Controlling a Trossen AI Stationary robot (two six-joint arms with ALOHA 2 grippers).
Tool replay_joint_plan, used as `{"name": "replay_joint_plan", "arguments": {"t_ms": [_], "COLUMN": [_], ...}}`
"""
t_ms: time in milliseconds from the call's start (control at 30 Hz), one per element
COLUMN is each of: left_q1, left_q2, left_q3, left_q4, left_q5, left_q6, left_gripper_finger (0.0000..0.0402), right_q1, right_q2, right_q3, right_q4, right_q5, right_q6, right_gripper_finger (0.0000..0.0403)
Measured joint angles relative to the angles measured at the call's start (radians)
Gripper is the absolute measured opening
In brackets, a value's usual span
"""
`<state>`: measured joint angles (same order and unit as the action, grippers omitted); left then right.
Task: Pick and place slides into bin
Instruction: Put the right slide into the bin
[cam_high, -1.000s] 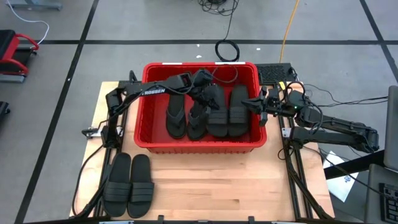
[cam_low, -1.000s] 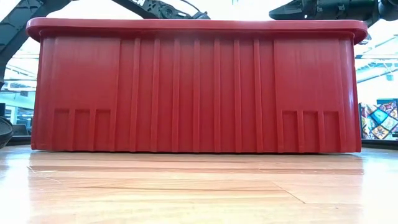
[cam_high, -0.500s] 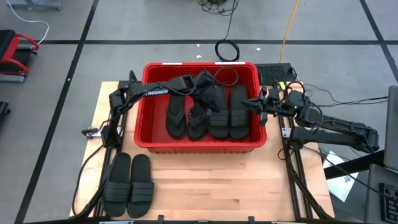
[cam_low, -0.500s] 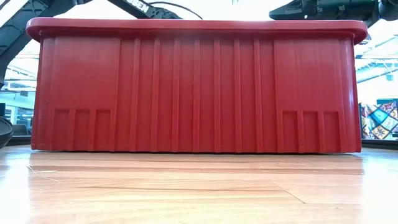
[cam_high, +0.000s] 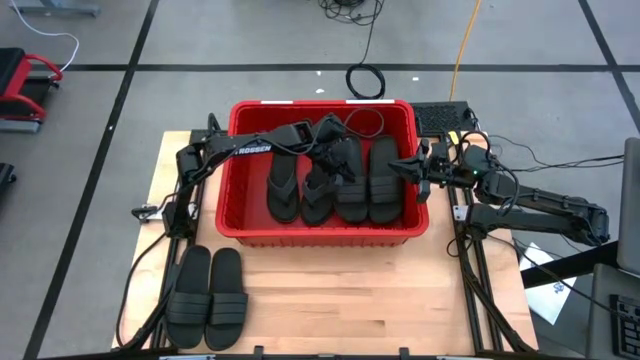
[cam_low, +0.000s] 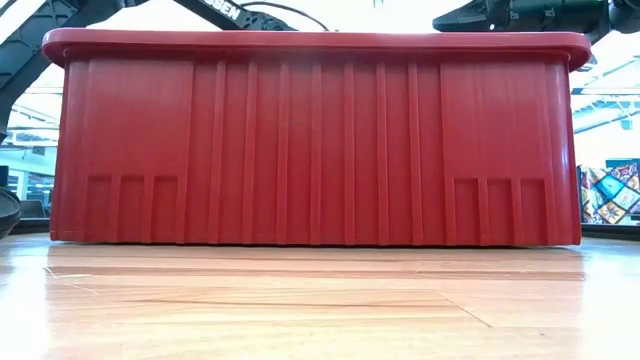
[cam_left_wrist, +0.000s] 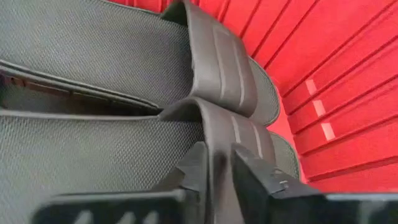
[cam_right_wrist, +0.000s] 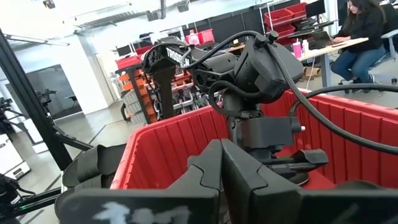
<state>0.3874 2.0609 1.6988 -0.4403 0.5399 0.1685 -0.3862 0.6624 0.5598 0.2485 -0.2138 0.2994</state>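
Left hand (cam_high: 333, 150) reaches into the bin (cam_high: 237, 222), its fingers (cam_left_wrist: 252, 177) narrowly parted around the ribbed strap of a slide (cam_left_wrist: 233, 134) that lies among the other slides (cam_high: 370, 185) there; whether the pads press the strap, I cannot tell. Right hand (cam_high: 412, 167), fingers closed and empty, hangs over the bin's right rim. Two more slides (cam_high: 207, 296) lie side by side near the bench's (cam_high: 350, 310) front left corner.
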Motion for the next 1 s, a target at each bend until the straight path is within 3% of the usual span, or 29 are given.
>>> {"name": "replay_joint_plan", "arguments": {"t_ms": [200,433,667,833,1000], "left_q1": [0.0,-0.01,-0.015,-0.026,-0.073], "left_q2": [0.001,-0.034,-0.063,-0.093,-0.213], "left_q3": [-0.001,-0.002,0.017,0.063,0.074], "left_q4": [-0.001,0.015,0.017,-0.015,-0.014], "left_q5": [0.064,0.07,0.053,0.026,-0.114], "left_q6": [-0.086,-0.046,-0.107,-0.093,0.012], "left_gripper_finger": [0.0136,0.0216,0.0266,0.0267,0.0194], "right_q1": [0.0,0.0,0.0,0.0,-0.001], "right_q2": [0.0,0.0,0.0,-0.011,-0.045], "right_q3": [0.0,0.0,0.0,0.0,0.0], "right_q4": [-0.014,-0.022,-0.024,-0.043,-0.09], "right_q5": [0.0,-0.004,-0.059,-0.07,-0.132], "right_q6": [-0.006,-0.008,-0.024,-0.024,-0.025], "right_gripper_finger": [0.0,0.0,0.0,0.0,0.0]}}
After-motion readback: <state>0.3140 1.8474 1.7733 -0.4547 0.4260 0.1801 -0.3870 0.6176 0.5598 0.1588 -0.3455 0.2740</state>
